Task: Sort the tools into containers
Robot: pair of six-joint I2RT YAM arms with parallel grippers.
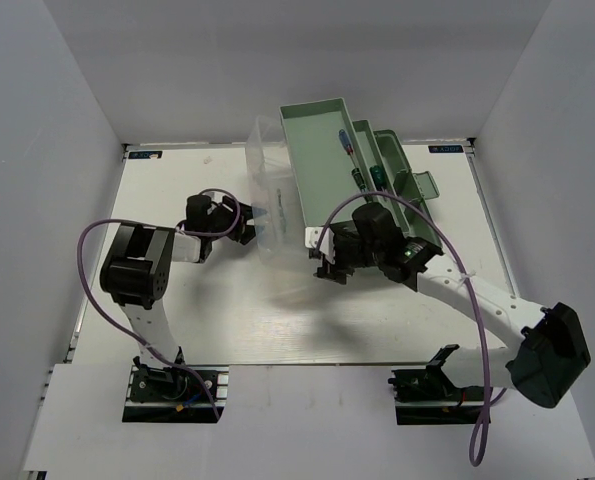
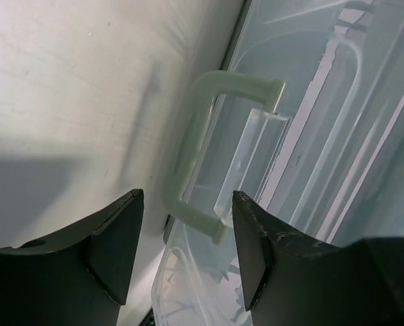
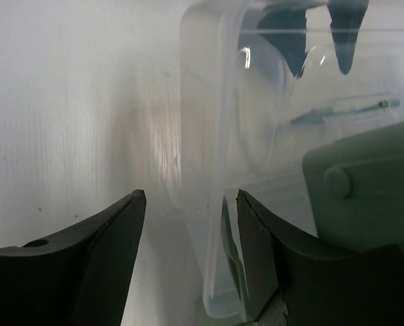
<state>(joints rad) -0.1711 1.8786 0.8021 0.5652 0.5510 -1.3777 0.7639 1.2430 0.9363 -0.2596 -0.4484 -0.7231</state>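
Mint-green toolbox [image 1: 317, 125] lies diagonally, far-left to near-right; I see left gripper [image 2: 186, 204] agape by its handle [image 2: 188, 136], right gripper [image 3: 188, 197] agape by lid [image 3: 215, 102].

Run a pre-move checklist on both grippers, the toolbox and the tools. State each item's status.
1. ok: the left gripper is open and empty; the toolbox handle lies ahead of it, not gripped.
2. ok: the right gripper is open and empty.
3. not ok: the right gripper is not clear of the translucent lid; the lid's edge sits between its jaws.
4. ok: the toolbox stands open and folded out.
5. ok: the blue/red-handled screwdriver and a green-handled screwdriver lie in its compartments.
6. cannot tell: whether any tool is left on the table; arms and lid hide parts of it.
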